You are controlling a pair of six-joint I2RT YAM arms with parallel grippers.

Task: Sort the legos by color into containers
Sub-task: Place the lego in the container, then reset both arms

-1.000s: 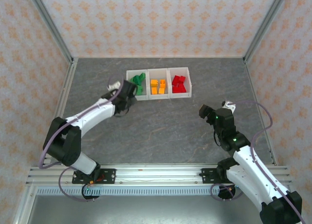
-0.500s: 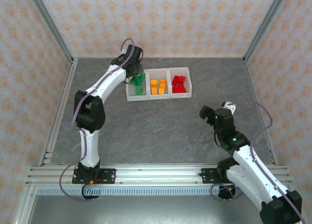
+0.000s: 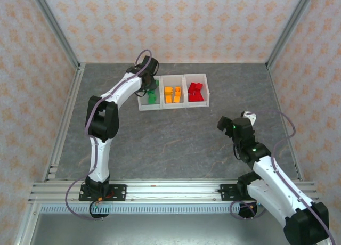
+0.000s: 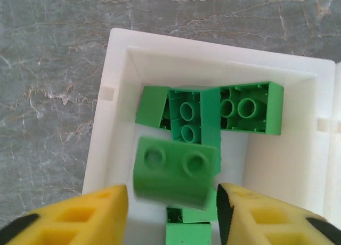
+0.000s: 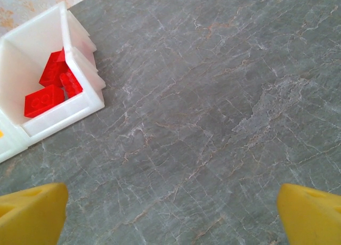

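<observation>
Three joined white containers (image 3: 173,106) stand in a row at the back of the table. The left one holds green legos (image 3: 152,97), the middle one orange-yellow legos (image 3: 172,94), the right one red legos (image 3: 195,91). My left gripper (image 3: 148,81) hangs over the left container (image 4: 101,149), jaws open. A blurred green brick (image 4: 173,173) sits loose between the yellow fingertips (image 4: 171,207), above other green bricks (image 4: 250,109). My right gripper (image 3: 234,122) hovers wide open over bare table (image 5: 170,213), with the red bricks (image 5: 45,101) to its far left.
Patterned walls and metal frame posts (image 3: 56,29) enclose the grey marbled table (image 3: 176,144). The left arm (image 3: 114,96) stretches from its base to the containers. The right arm's base rail (image 3: 176,189) runs along the near edge.
My left arm swung from the table left of the containers to above the left one, then its jaws parted and the green brick came free. The right arm barely moved.
</observation>
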